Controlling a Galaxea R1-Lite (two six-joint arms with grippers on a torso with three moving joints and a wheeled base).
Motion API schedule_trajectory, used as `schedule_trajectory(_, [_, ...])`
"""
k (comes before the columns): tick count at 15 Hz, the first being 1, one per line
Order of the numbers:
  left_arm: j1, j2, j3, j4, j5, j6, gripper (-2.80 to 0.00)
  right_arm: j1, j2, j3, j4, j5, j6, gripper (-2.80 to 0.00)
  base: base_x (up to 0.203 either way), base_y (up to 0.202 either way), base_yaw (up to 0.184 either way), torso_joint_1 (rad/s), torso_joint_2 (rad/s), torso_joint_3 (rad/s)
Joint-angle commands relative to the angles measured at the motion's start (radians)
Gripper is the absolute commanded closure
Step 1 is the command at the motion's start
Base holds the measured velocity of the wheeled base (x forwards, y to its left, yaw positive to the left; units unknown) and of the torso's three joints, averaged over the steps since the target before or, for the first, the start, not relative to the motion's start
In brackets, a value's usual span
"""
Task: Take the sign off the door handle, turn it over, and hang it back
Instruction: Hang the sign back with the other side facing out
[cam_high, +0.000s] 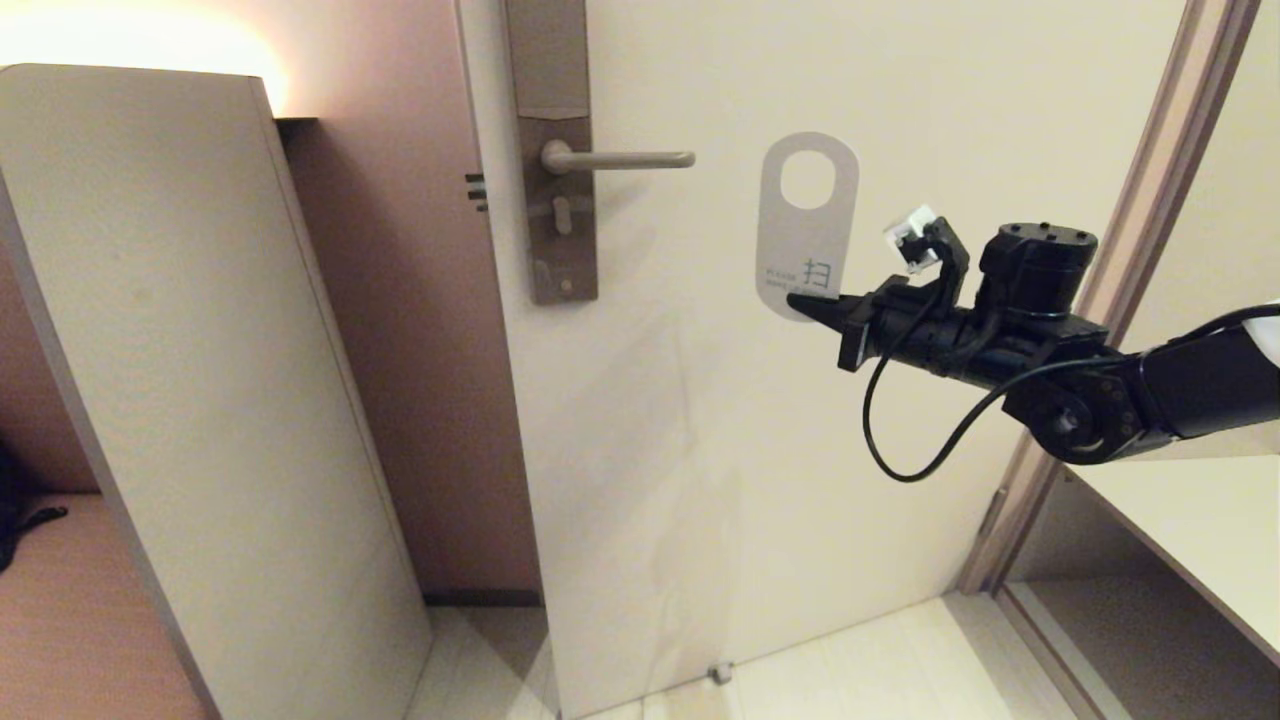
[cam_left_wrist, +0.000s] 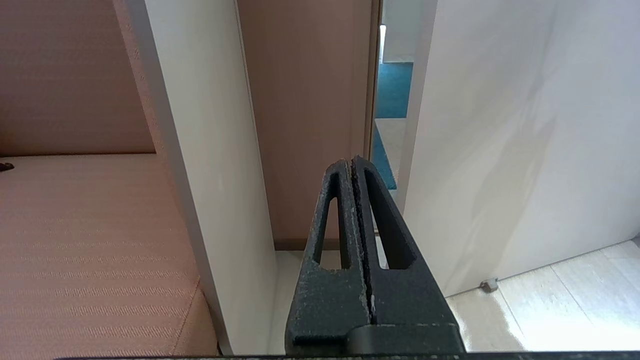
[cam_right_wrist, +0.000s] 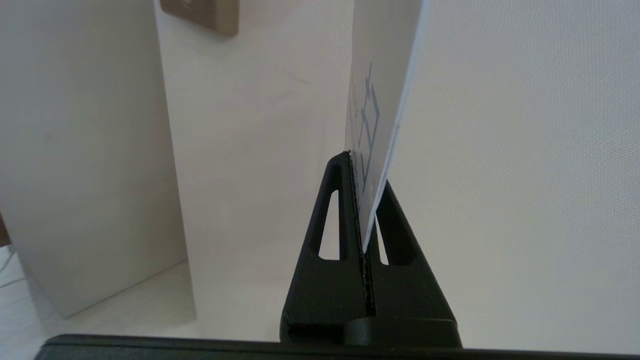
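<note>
Your right gripper (cam_high: 815, 305) pinches the sign's (cam_high: 806, 225) bottom edge; it stands upright, white face out, handle (cam_high: 620, 158) off to its left.

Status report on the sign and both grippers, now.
Right gripper shut on the sign, white face showing, held upright, off the door handle. Left gripper shut, parked low. Nothing between sign and handle.

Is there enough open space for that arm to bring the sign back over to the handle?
Yes: bare door lies between the sign, pinched by the right gripper, and the door handle's free tip. It is tightest by that tip.
</note>
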Motion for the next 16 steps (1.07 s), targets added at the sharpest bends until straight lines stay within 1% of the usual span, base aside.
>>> schedule_trajectory(1, [0.001, 0.001, 0.0, 0.0, 0.001, -0.001, 0.0, 0.005, 0.013, -0.042, 0.045, -0.007, -0.001, 0.0, 0.0, 0.0, 0.0, 0.0, 0.0, 0.0])
schedule_trajectory(4, [0.0, 0.001, 0.0, 0.0, 0.001, -0.001, 0.0, 0.02, 0.012, -0.085, 0.135, -0.027, -0.002, 0.0, 0.0, 0.0, 0.0, 0.0, 0.0, 0.0])
schedule_trajectory(8, [0.0, 0.001, 0.0, 0.0, 0.001, -0.001, 0.0, 0.034, 0.013, -0.145, 0.232, -0.074, -0.004, 0.0, 0.0, 0.0, 0.0, 0.0, 0.0, 0.0])
schedule_trajectory(11, [0.0, 0.001, 0.0, 0.0, 0.001, -0.001, 0.0, 0.034, 0.014, -0.196, 0.314, -0.076, -0.006, 0.0, 0.0, 0.0, 0.0, 0.0, 0.0, 0.0])
schedule_trajectory(16, [0.0, 0.001, 0.0, 0.0, 0.001, -0.001, 0.0, 0.039, 0.045, -0.293, 0.351, -0.092, -0.007, 0.0, 0.0, 0.0, 0.0, 0.0, 0.0, 0.0])
